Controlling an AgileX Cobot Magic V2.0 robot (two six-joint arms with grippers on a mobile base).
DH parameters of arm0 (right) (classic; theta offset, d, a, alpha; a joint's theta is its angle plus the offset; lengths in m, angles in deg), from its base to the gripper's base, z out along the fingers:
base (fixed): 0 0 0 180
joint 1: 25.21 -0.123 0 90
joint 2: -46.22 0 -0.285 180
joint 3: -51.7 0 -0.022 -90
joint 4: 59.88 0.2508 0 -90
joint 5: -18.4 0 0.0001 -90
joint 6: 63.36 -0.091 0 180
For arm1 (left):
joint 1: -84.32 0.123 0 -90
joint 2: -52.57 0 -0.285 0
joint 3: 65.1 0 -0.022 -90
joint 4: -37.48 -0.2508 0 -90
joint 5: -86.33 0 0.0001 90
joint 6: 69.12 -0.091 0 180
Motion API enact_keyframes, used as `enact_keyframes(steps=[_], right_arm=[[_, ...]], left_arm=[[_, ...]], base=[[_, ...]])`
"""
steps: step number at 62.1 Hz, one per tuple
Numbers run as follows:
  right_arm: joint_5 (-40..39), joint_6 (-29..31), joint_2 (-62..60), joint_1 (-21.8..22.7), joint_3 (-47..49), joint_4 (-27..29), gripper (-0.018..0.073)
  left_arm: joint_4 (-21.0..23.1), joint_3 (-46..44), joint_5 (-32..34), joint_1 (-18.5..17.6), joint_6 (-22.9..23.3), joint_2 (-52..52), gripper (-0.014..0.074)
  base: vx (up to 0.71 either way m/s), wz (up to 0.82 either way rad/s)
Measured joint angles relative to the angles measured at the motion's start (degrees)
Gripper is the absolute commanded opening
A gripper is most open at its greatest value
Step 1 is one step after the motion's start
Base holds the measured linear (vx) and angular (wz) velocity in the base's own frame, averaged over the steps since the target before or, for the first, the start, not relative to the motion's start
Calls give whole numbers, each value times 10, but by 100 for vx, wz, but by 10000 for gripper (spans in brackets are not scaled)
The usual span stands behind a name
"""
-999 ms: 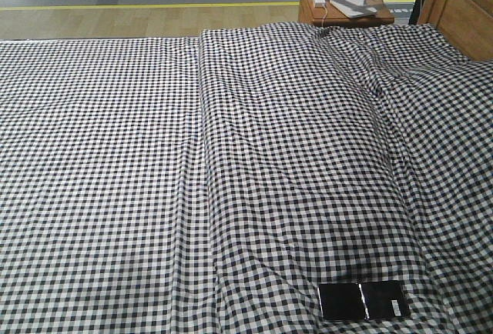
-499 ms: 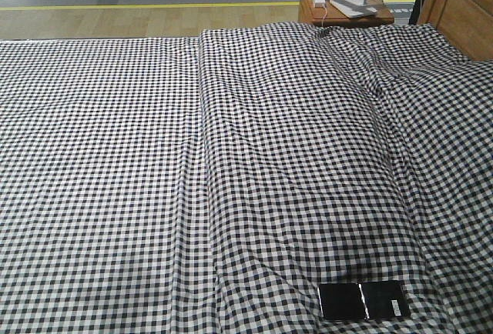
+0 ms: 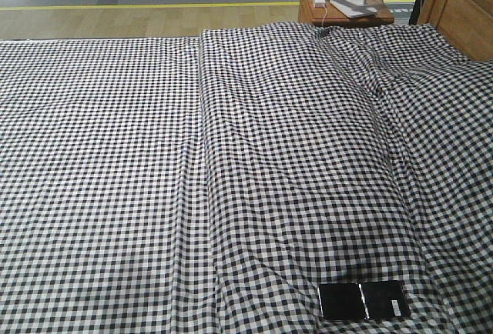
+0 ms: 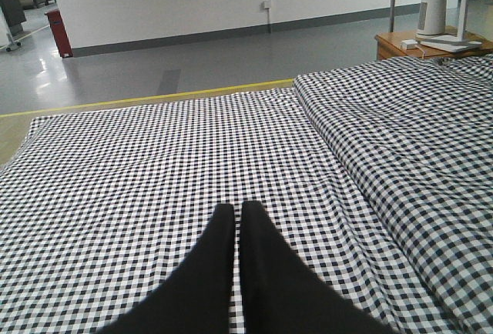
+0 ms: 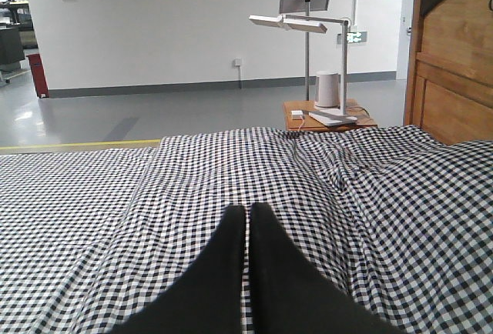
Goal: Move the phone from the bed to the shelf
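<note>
Well, the phone (image 3: 362, 301) lies flat on the bed (image 3: 231, 157), not picked up yet. The left gripper (image 4: 238, 215) and right gripper (image 5: 248, 211) are pressed together, holding nothing.

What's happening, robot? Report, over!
Left gripper shut, empty. Right gripper shut, empty. Phone flat on bed, untouched. Nothing covering it; shelf in view.
</note>
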Motion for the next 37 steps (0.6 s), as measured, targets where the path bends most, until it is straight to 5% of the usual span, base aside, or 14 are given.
enact_keyframes(steps=[10, 23, 37], right_arm=[[-43, 1, 0, 0, 0, 0, -10], [-195, 2, 0, 0, 4, 0, -6], [-210, 2, 0, 0, 116, 0, -6]], left_arm=[[0, 0, 0, 0, 0, 0, 1], [0, 0, 0, 0, 0, 0, 1], [0, 0, 0, 0, 0, 0, 1]], base=[[0, 0], [0, 0], [0, 0]])
